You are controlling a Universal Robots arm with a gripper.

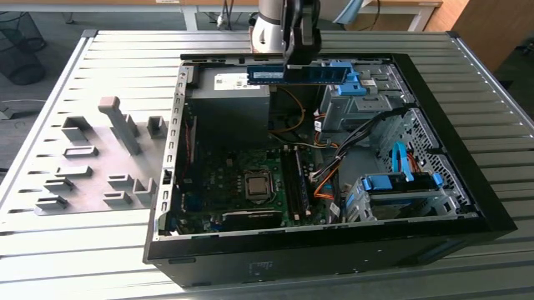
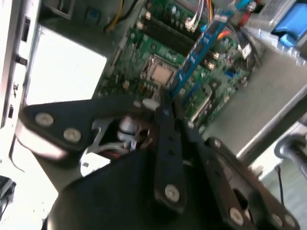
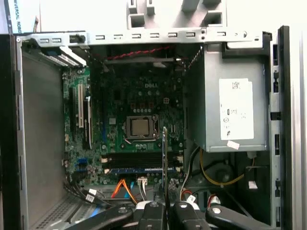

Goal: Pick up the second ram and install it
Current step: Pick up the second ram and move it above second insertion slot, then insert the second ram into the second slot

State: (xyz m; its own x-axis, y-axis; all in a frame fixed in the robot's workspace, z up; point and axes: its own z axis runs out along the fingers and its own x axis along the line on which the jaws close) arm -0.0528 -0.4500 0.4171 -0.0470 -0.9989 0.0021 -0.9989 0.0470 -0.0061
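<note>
The second ram [image 1: 311, 74] is a long thin strip with a white label, held level in the air over the far side of the open computer case [image 1: 467, 187]. My gripper [image 1: 299, 62] comes down from above and is shut on its middle. In the second wrist view the ram [image 2: 196, 52] reaches out from the fingers [image 2: 166, 120] over the green motherboard [image 2: 163, 52]. The first wrist view shows the ram [image 3: 164, 158] edge-on above my gripper [image 3: 164, 207], crossing the dark memory slots [image 3: 139, 160]. In the exterior view those slots [image 1: 292, 178] lie well below the ram.
A grey power supply [image 1: 229, 100] fills the case's far corner on the exterior view's left. Blue-latched drive bays [image 1: 401, 184] and orange cables [image 1: 327, 178] sit on the right. The processor socket [image 1: 257, 185] lies beside the slots. Grey holder blocks [image 1: 100, 162] stand on the slatted table.
</note>
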